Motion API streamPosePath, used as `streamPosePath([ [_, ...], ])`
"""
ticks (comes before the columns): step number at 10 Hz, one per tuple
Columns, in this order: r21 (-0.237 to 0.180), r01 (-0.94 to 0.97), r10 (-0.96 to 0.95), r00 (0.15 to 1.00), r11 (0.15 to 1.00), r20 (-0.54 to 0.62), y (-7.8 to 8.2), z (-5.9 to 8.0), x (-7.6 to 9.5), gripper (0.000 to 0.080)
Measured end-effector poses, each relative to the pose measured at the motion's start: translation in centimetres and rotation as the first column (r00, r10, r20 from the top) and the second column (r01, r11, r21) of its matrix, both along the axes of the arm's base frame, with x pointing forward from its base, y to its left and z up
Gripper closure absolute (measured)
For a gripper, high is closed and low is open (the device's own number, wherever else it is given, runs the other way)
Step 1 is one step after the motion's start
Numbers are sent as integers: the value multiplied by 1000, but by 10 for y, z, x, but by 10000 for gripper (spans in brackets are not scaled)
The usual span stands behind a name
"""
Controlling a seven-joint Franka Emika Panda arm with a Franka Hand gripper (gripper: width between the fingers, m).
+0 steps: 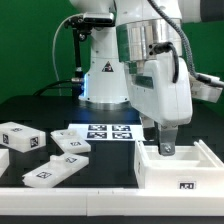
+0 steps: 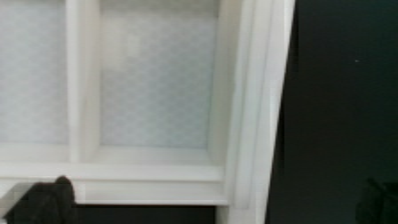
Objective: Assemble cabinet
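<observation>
The cabinet [image 1: 182,166] is a white thin-walled box lying open side up on the black table at the exterior view's right, with a tag on its front wall. My gripper [image 1: 165,149] hangs just over the box's rear part, fingertips at rim height. In the wrist view the cabinet's inside [image 2: 160,80] shows a patterned floor, an inner divider and a side wall [image 2: 263,100]. My gripper [image 2: 214,203] is open and holds nothing. One dark finger [image 2: 43,202] shows at one edge and the other [image 2: 384,198] at the opposite edge, with the cabinet's wall corner between them.
Three loose white tagged panels lie at the exterior view's left: one [image 1: 20,137], a second [image 1: 70,143] and a third [image 1: 55,168]. The marker board [image 1: 105,131] lies flat behind them, before the robot base [image 1: 103,80].
</observation>
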State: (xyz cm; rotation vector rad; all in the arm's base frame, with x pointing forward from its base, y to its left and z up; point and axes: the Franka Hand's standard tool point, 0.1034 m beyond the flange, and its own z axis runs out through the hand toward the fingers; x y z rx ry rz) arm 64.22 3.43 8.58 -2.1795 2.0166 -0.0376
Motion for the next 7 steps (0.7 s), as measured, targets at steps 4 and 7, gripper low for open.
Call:
streamPosePath([
  [4, -103, -315, 322, 945, 943, 61, -19, -5, -7, 2],
  [7, -144, -440, 452, 889, 886, 66, -21, -6, -7, 2],
])
